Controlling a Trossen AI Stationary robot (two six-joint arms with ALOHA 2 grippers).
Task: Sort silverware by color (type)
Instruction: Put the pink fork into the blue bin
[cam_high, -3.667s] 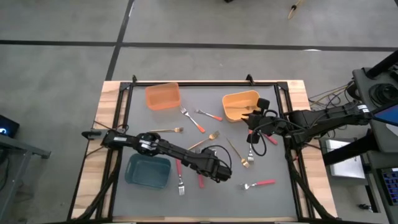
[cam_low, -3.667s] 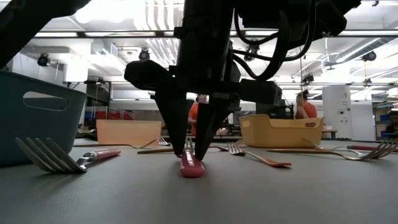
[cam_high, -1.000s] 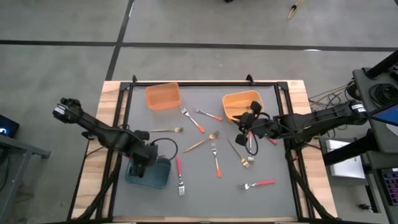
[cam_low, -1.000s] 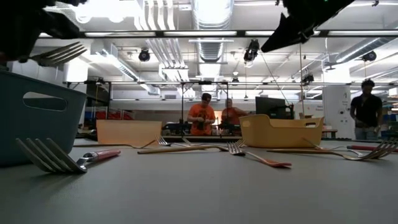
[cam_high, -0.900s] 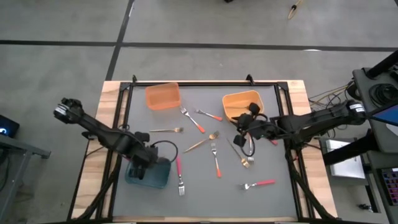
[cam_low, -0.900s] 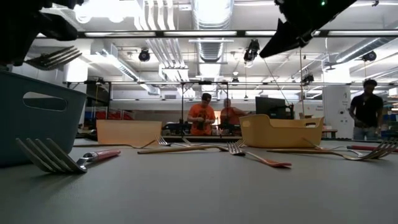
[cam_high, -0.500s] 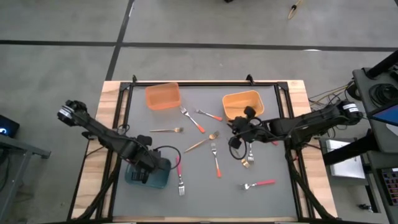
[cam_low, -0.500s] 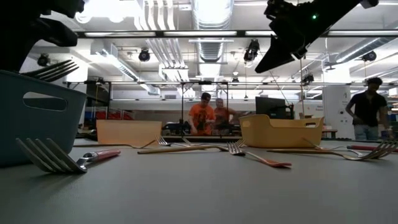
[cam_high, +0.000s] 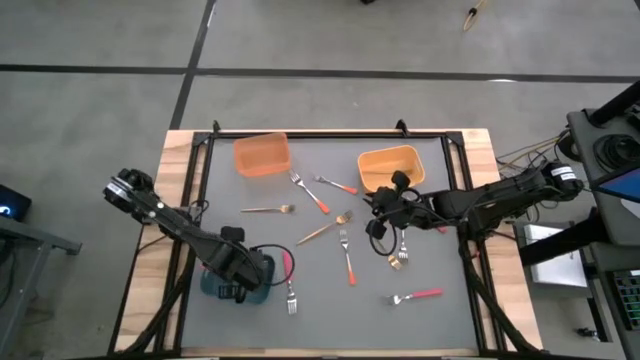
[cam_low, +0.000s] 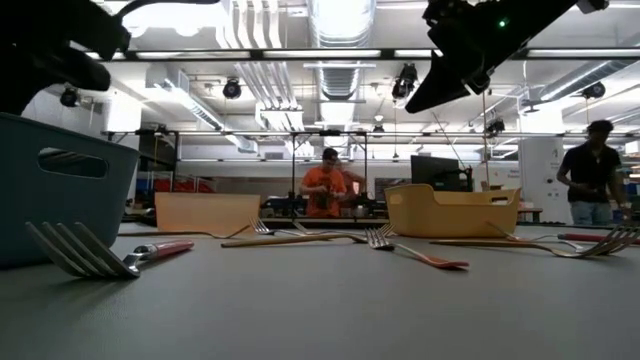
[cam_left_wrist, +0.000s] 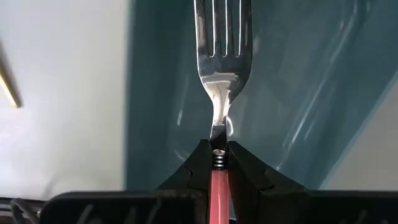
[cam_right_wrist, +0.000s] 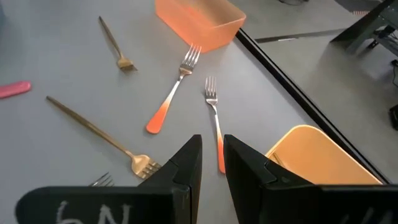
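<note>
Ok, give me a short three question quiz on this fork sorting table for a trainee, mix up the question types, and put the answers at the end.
1. True or false: the left hand is shut on a red-handled fork.
2. That fork's tines hang over which container? A) teal bin B) orange bin C) yellow-orange bin
3. Fill in: the right hand holds ____.

Key: 1 true; 2 A; 3 nothing: it hovers with a narrow gap between its fingers, above the forks lying near the yellow-orange bin.
</note>
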